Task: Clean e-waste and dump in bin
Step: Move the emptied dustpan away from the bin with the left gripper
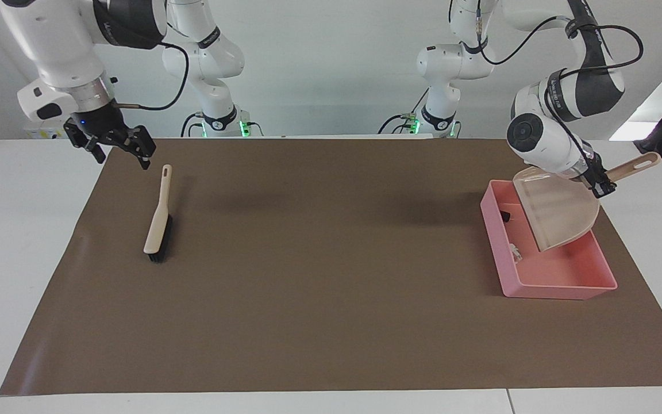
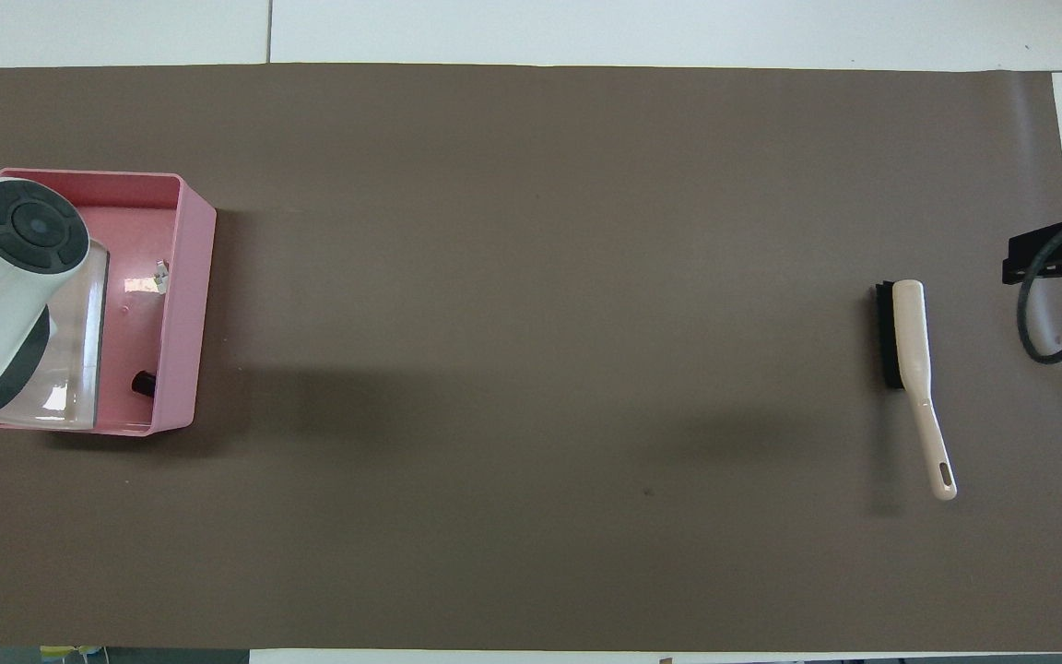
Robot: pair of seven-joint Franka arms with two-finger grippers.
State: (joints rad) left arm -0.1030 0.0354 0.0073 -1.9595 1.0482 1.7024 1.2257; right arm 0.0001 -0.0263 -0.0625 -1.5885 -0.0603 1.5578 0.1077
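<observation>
The pink bin (image 1: 561,283) (image 2: 186,304) stands at the left arm's end of the mat. Both pieces of e-waste lie in it: the dark chip (image 1: 504,216) (image 2: 140,381) and the white-grey block (image 1: 516,251) (image 2: 160,277). My left gripper (image 1: 600,188) is shut on the handle of the beige dustpan (image 1: 558,215) (image 2: 70,369), which hangs steeply tilted and empty over the bin. In the overhead view that arm's wrist hides the gripper. My right gripper (image 1: 122,156) hangs open and empty in the air, over the mat's edge beside the brush's bristle head.
The beige brush (image 1: 158,224) (image 2: 909,341) with black bristles lies flat on the brown mat (image 1: 331,276) toward the right arm's end, handle pointing at the robots. White table surrounds the mat.
</observation>
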